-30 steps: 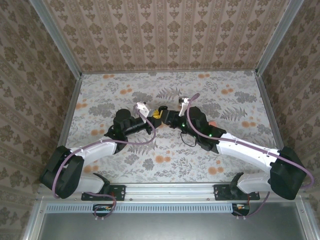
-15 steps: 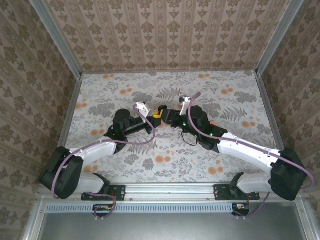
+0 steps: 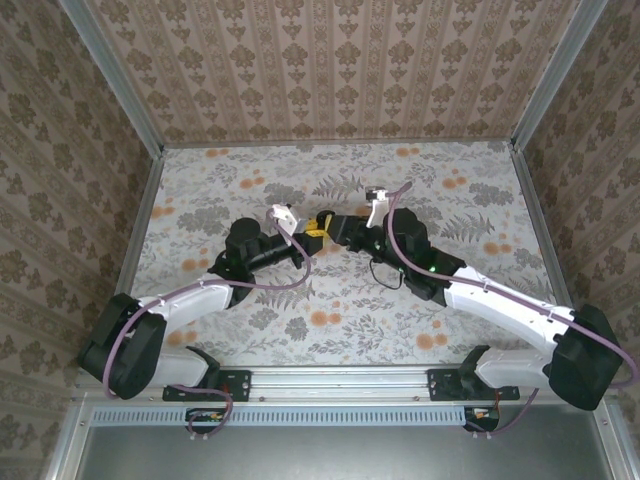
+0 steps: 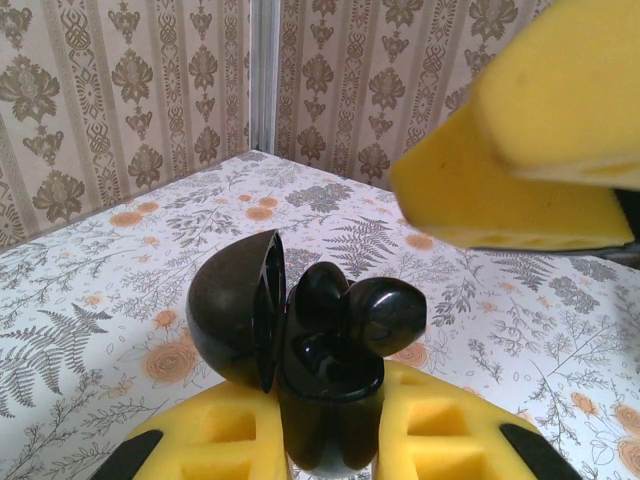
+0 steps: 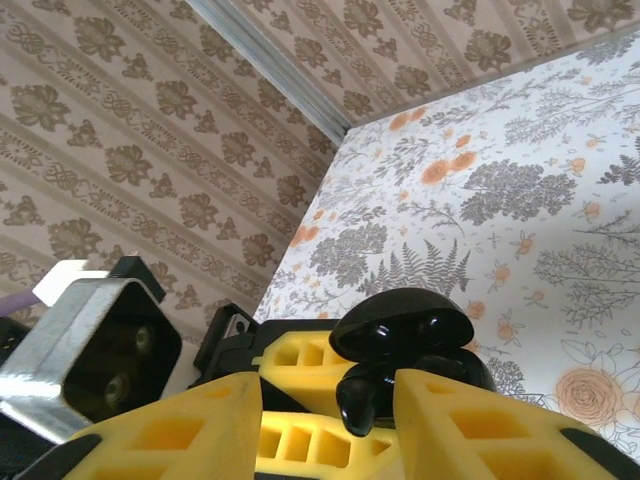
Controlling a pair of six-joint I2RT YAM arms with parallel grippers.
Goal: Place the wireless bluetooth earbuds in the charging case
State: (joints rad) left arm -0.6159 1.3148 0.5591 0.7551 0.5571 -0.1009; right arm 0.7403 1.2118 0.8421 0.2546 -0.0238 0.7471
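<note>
At lower centre, the left gripper clamps a glossy black open-lidded plastic charging case holding a small black earbud; the right gripper stands parted.

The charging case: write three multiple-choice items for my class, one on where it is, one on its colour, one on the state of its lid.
1. Where is the charging case?
A) lying flat on the table
B) clamped between the fingers of the left gripper
C) propped against the back wall
2. What colour is the case?
A) glossy black
B) white
C) green
3. How is its lid?
A) shut
B) taken off
C) swung open
Answers: 1 B, yellow fingers flank its base in the left wrist view; 2 A, body and lid are both black; 3 C, the lid stands hinged to one side.
</note>
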